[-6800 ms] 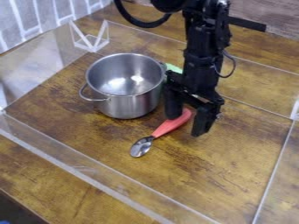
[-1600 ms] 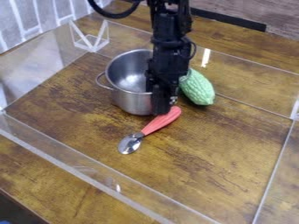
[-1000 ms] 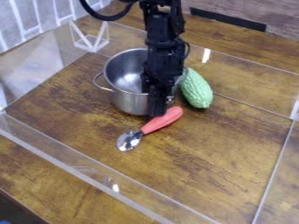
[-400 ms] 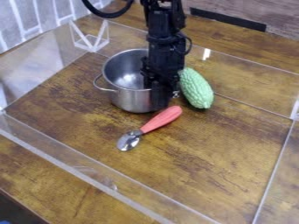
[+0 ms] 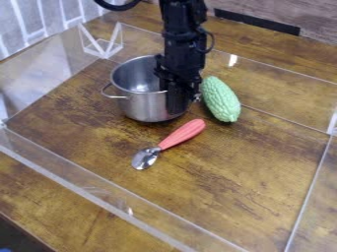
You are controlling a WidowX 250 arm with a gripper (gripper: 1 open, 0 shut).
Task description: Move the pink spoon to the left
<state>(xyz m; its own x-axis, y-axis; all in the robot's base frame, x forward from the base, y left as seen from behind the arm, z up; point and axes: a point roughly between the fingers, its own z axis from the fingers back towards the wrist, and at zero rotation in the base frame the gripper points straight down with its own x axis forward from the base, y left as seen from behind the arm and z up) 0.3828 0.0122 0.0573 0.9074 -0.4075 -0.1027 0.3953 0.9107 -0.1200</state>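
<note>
The pink spoon [image 5: 174, 139] lies flat on the wooden table in front of the steel pot [image 5: 137, 90], its red-pink handle pointing up-right and its silver bowl toward the lower left. My gripper [image 5: 178, 104] hangs pointing straight down above the handle's upper end, right against the pot's right side. Its fingers look closed together with nothing between them, and it stands clear of the spoon.
A bumpy green vegetable [image 5: 220, 98] lies just right of the gripper. Clear acrylic walls [image 5: 79, 187] fence the table, with a clear angled stand [image 5: 99, 40] at the back left. Bare wood stretches in front and to the right of the spoon.
The gripper has let go of the spoon's handle, lifted off it and closed. The spoon stays where it was set down.
</note>
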